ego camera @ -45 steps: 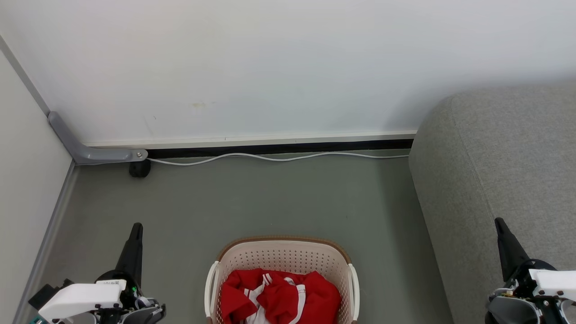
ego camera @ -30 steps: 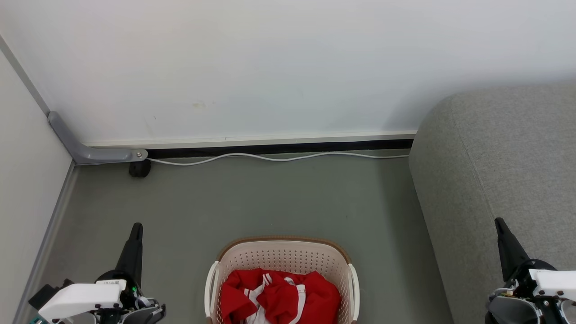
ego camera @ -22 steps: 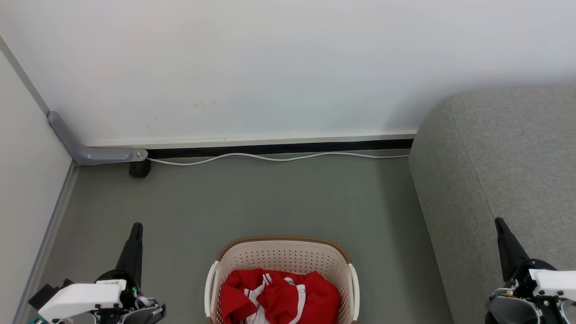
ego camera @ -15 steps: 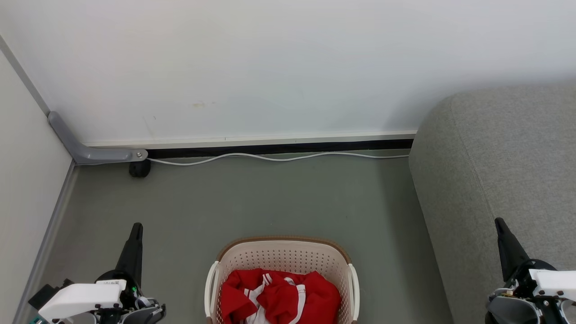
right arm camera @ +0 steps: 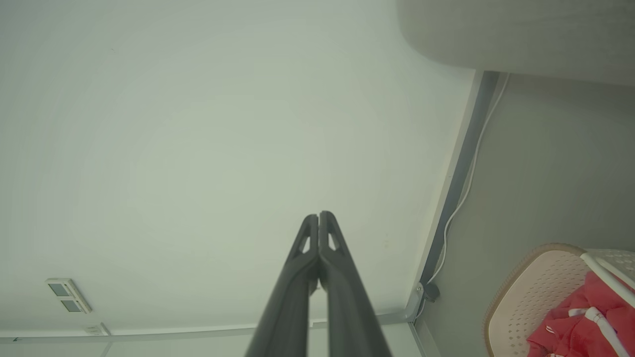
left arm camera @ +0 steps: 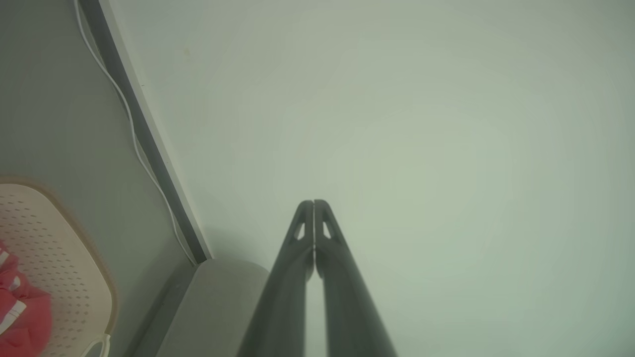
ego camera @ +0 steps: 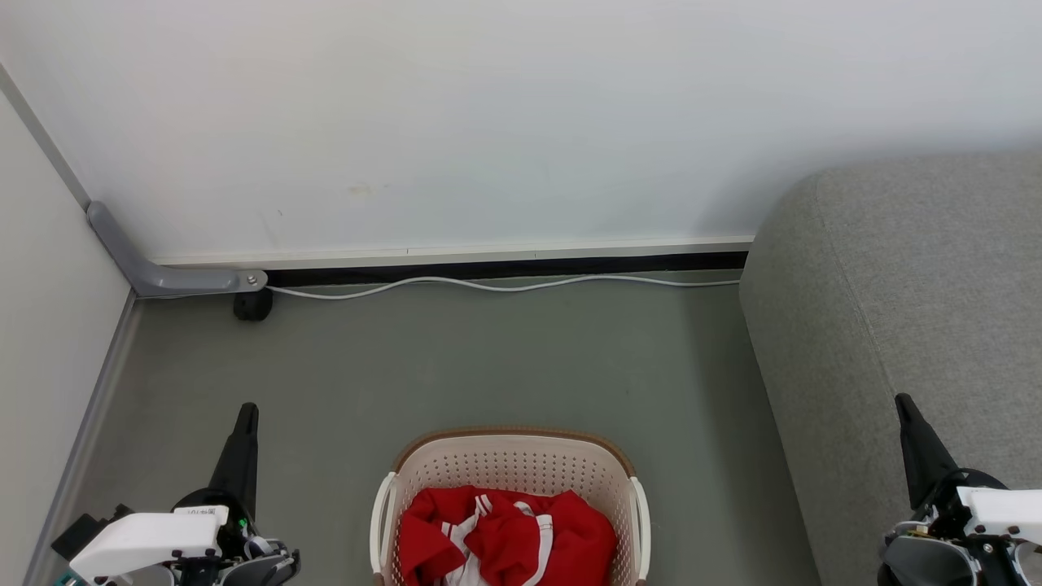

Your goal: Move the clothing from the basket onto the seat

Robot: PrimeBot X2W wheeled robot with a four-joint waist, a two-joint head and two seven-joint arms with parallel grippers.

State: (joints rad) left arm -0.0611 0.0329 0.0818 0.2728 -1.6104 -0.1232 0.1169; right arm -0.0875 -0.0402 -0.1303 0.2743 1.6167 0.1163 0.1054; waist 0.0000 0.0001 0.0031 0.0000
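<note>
Red clothing [ego camera: 506, 539] with white stripes lies bunched in the cream basket [ego camera: 511, 456], which stands on the floor at the bottom middle of the head view. The grey seat [ego camera: 904, 301] rises to the basket's right. My left gripper [ego camera: 247, 413] is shut and empty, left of the basket, pointing at the wall. My right gripper [ego camera: 902, 403] is shut and empty in front of the seat's side. In the left wrist view my left gripper [left arm camera: 313, 202] is shut, with the basket [left arm camera: 59, 258] and clothing [left arm camera: 20, 322] at lower left. The right wrist view shows my right gripper [right arm camera: 318, 215] shut, basket [right arm camera: 531, 297] and clothing [right arm camera: 580, 327] at lower right.
A white wall [ego camera: 488, 122] with a dark baseboard closes the far side. A white cable [ego camera: 505, 285] runs along its foot. A grey bracket [ego camera: 163, 277] and a black caster [ego camera: 252, 305] sit in the left corner beside a side panel [ego camera: 41, 325]. Grey floor [ego camera: 488, 366] lies between basket and wall.
</note>
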